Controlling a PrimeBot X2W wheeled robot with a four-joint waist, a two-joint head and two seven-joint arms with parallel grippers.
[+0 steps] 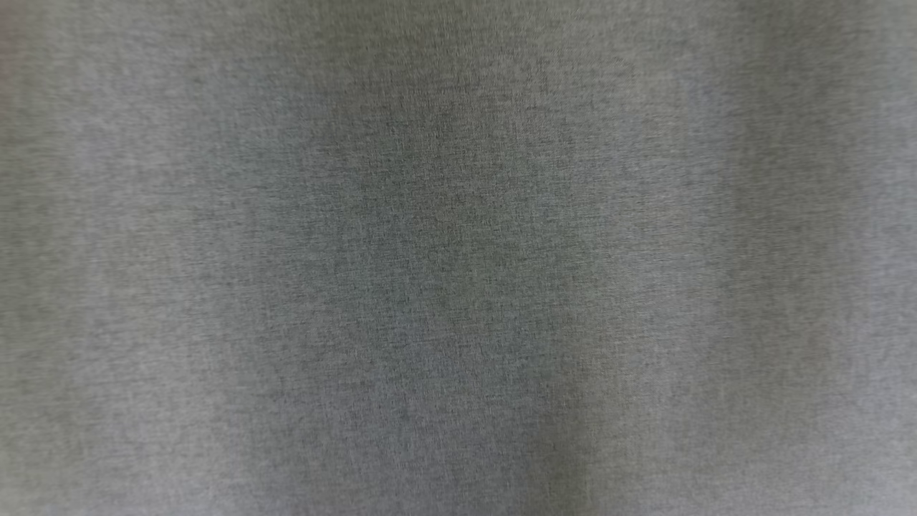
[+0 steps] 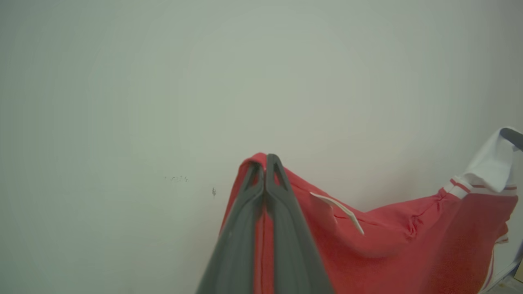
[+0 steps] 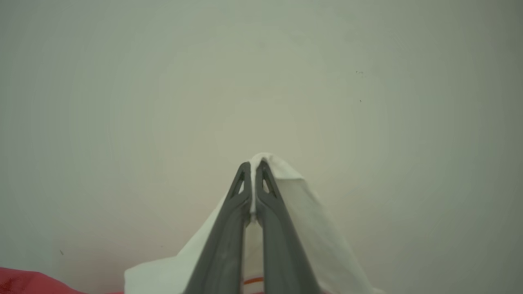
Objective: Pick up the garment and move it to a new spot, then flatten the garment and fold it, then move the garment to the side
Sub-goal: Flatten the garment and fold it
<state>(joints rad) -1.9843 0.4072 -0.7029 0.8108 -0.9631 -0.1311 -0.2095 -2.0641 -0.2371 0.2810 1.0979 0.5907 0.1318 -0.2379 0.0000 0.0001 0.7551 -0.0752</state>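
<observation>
The garment (image 2: 388, 237) is red with a white, red-striped cuff or collar and a white tag. It hangs stretched between my two grippers in front of a pale wall. My left gripper (image 2: 265, 160) is shut on a red edge of it, with the fabric peaking over the fingertips. In the right wrist view my right gripper (image 3: 255, 165) is shut on the garment's white part (image 3: 302, 212), and a strip of red cloth (image 3: 24, 281) shows at the lower left. The right gripper's dark fingertip (image 2: 512, 136) pokes from the white cloth at the far right of the left wrist view.
A plain pale wall (image 2: 204, 81) with a few small dark marks (image 2: 175, 178) stands behind the garment. In the head view a blurred grey woven surface (image 1: 458, 258) lies very close to the camera; what it is I cannot tell.
</observation>
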